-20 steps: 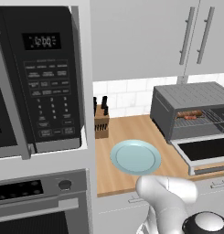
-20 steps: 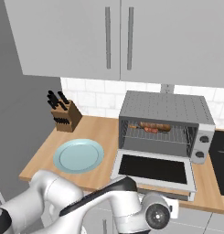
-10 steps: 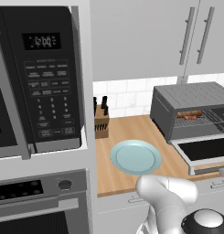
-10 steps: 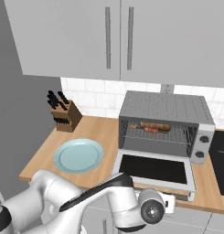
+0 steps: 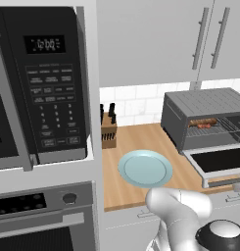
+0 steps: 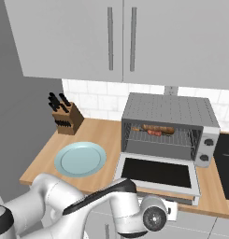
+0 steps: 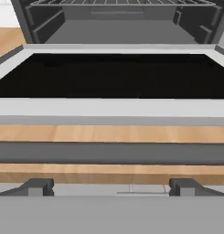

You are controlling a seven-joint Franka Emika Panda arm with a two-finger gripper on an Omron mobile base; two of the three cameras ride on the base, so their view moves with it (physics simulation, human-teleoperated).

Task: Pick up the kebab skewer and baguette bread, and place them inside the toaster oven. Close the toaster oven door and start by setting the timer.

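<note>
Pincer [image 7: 111, 186] spread wide and empty, low at the table [image 7: 109, 133] edge, squarely facing the dropped-open toaster oven door [image 7: 109, 75], its long edge crosswise just above and ahead, with kebab skewer [image 6: 155, 132] and baguette bread [image 6: 157, 128] already on the toaster oven [image 6: 169, 122] rack.

Even, flat rendered light, soft shadows, slightly blurry.

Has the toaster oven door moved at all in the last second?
No. The toaster oven door lies folded down flat on the counter in front of the toaster oven, same spot relative to the plate.
</note>
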